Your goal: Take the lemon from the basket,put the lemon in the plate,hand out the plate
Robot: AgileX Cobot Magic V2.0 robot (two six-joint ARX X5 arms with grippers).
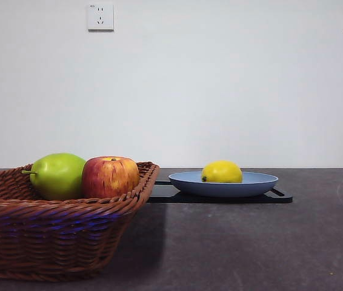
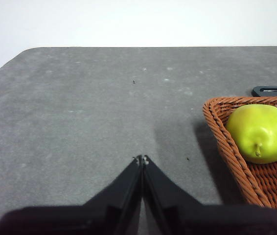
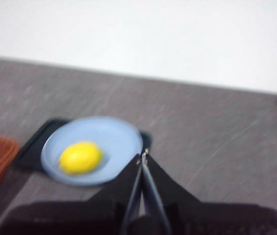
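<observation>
The lemon (image 1: 222, 171) lies in the plate (image 1: 262, 182), which rests on a black tray (image 1: 280, 197) beside the basket (image 1: 50, 236); a pear (image 1: 57, 176) and an apple (image 1: 110, 176) sit in the basket. Remaining step, as judged: handing out the plate. The right gripper (image 3: 144, 154), jaws pressed together and empty, hangs high and well back from the plate; its view is blurred, but clearance appears large. It should open, take the near rim and lift level. The left gripper (image 2: 142, 158), likewise closed and empty, waits over bare table (image 2: 89, 107).

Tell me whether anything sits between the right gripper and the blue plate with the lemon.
Nothing visible does. The right gripper, shut, hangs high above the table, well short of the wide light blue plate holding the smooth yellow lemon; the wicker basket stands to the left. The plate rests on a flat black tray.
</observation>
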